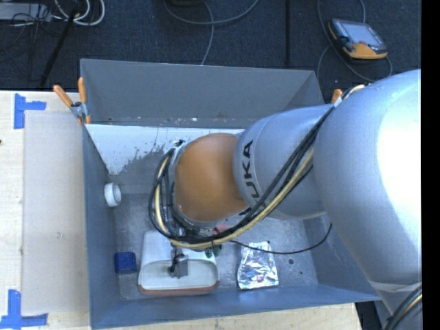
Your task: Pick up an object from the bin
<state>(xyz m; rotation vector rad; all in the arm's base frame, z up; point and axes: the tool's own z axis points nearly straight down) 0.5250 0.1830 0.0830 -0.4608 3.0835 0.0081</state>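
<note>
Camera view, looking down on the grey bin [199, 91]: the KUKA arm [357, 177] is hanging in from 3 o'clock. Its orange wrist cover [206, 177] is sitting over the middle of the floor. The tool [179, 267] is pointing down at a flat white slab [157, 275] with a brown edge, which is lying at 6 o'clock, close along the near wall. From where I am standing the tool is in view below the wrist, with its tip at the middle of the slab, but I cannot tell whether it is open or closed, or whether it is touching the slab at all.

A small blue block [125, 262] is lying just beside the slab at its 9 o'clock. A crinkled foil packet [258, 273] is lying near the slab at its 3 o'clock, apart from it. A short white roll [112, 194] is resting well away at 9 o'clock by the left wall.

The slab looks broad, low and smooth. A grasp here will likely only work if the tool closes across the narrower span or catches an edge, not if it presses on the flat top. Coming straight down and centred should stop the slab tipping or sliding towards the near wall, where there is little room. Closing gently and then lifting vertically should leave the block and the foil undisturbed. The looped cables [161, 198] under the cover are also worth keeping clear of the bin's walls.
</note>
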